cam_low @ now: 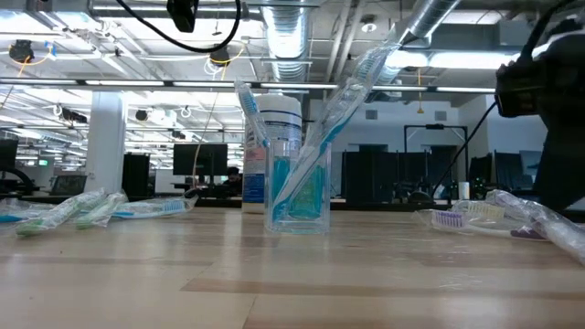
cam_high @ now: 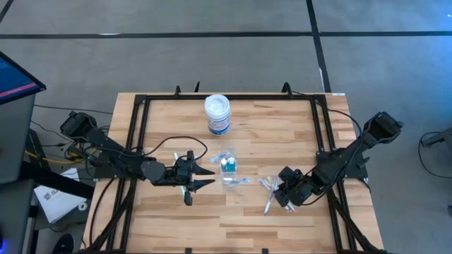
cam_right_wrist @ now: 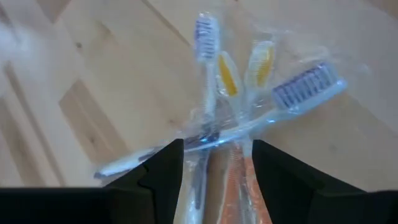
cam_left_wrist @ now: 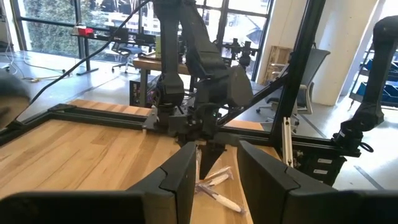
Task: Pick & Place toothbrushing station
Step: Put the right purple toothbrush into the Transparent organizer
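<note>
Clear cup (cam_high: 228,169) (brushes inside) mid-table; right pincer (cam_high: 280,194) open over wrapped toothbrushes (cam_right_wrist: 249,112), left pincer (cam_high: 201,177) partly open high above the table.

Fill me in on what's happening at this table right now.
A two-armed robot is setting up a toothbrushing station. The clear cup stands mid-table, already holding a few toothbrushes and two small teal bottles. The right hand is down over a pile of wrapped toothbrushes, fingers open around them, none lifted yet. The left hand is partly open high above the table, holding nothing. More wrapped brushes lie under the left arm, and a white jar stands behind the cup.
</note>
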Available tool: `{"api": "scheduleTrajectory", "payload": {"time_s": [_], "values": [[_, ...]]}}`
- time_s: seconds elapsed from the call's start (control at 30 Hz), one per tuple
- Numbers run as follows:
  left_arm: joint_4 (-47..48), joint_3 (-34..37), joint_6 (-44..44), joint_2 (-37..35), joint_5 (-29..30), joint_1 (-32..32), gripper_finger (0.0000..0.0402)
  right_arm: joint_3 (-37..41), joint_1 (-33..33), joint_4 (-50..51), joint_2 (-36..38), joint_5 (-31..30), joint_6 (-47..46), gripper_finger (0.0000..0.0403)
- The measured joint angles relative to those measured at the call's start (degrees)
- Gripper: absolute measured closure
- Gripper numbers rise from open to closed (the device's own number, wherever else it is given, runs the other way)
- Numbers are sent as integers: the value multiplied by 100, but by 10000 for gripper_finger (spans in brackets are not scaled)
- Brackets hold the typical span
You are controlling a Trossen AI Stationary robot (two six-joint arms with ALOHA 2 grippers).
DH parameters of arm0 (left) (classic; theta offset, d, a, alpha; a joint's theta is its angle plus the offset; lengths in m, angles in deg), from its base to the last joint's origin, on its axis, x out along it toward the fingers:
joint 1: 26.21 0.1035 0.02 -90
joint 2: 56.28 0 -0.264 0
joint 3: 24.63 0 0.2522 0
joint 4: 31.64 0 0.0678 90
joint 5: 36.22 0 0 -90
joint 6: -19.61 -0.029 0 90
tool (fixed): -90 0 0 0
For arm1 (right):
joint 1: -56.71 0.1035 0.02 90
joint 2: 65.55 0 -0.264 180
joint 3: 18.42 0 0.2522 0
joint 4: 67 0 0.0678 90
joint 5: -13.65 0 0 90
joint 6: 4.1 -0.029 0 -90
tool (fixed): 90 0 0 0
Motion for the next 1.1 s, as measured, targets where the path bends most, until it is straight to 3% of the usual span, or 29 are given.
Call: {"api": "scheduleTrajectory", "payload": {"time_s": [0.43, 0.67, 0.93, 1.1], "values": [[0, 0, -1, 0, 0, 1, 291, 0, -26, -146, -295, -187, -45, 234], [0, 0, -1, 0, 1, 1, 291, 0, -89, -191, -294, -291, 2, 292], [2, 0, 0, 0, 1, 2, 291, 0, -92, -212, -336, -313, 203, 393], [4, 0, -2, 0, 2, 2, 291, 2, -91, -260, -457, -294, 304, 401]]}}
